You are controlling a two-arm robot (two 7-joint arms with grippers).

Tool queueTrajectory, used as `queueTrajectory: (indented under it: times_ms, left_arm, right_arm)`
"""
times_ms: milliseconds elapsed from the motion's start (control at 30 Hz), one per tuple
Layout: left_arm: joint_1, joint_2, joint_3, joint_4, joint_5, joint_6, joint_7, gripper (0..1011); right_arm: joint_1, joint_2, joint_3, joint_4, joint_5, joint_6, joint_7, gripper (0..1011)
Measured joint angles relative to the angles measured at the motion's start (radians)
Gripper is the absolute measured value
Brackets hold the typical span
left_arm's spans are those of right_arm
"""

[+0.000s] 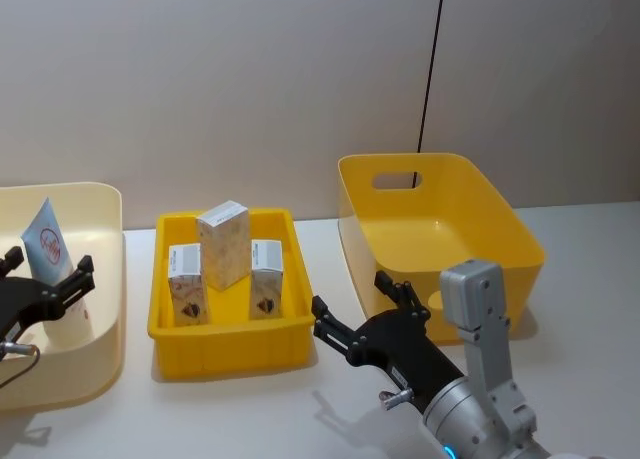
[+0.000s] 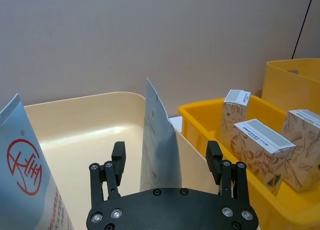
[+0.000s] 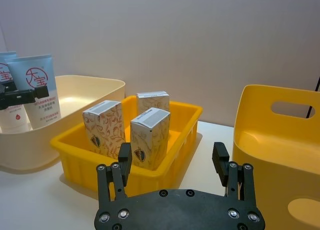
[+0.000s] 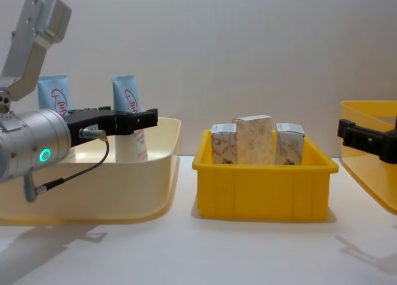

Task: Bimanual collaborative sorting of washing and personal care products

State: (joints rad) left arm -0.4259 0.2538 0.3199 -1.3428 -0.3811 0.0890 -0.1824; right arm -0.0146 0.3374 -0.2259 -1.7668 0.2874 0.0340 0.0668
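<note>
Pale-blue tubes (image 4: 126,94) stand in cream bin (image 4: 93,195), three cartons (image 1: 222,244) in yellow tray (image 4: 260,195), large yellow bin empty; left gripper (image 2: 166,151) gapes astride one tube, right gripper (image 3: 172,152) open, empty.

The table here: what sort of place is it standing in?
Probably a robot test lab rather than a home or shop: a bare white table, plain wall panels behind it, and cartons staged neatly in a yellow tray.

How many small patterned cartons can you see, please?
3 cartons, all upright in the shallow yellow tray: one left, one middle, one right; none seems hidden.
</note>
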Motion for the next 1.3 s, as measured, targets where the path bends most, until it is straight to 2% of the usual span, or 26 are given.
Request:
queueTrajectory:
  times_ms: [300, 433, 833, 933, 967, 1100, 1300]
  left_arm:
    - [-0.021, -0.017, -0.004, 0.030, 0.014, 0.001, 0.012, 1000]
    - [-0.025, -0.020, -0.004, 0.036, 0.017, 0.001, 0.015, 945]
    - [-0.035, -0.029, -0.006, 0.050, 0.023, 0.004, 0.021, 605]
    - [-0.036, -0.030, -0.006, 0.051, 0.024, 0.005, 0.021, 503]
    - [-0.037, -0.031, -0.007, 0.052, 0.024, 0.005, 0.022, 441]
    - [-0.038, -0.031, -0.007, 0.053, 0.024, 0.005, 0.022, 323]
    - [-0.038, -0.032, -0.008, 0.054, 0.025, 0.005, 0.022, 240]
  right_arm:
    - [0.000, 0.000, 0.000, 0.000, 0.000, 0.000, 0.000, 1001]
    - [0.000, 0.000, 0.000, 0.000, 0.000, 0.000, 0.000, 1001]
    - [0.000, 0.000, 0.000, 0.000, 0.000, 0.000, 0.000, 1001]
    - [0.000, 0.000, 0.000, 0.000, 0.000, 0.000, 0.000, 1001]
    - [0.000, 0.000, 0.000, 0.000, 0.000, 0.000, 0.000, 1001]
    - [0.000, 0.000, 0.000, 0.000, 0.000, 0.000, 0.000, 1001]
    - [0.000, 0.000, 0.000, 0.000, 0.000, 0.000, 0.000, 1001]
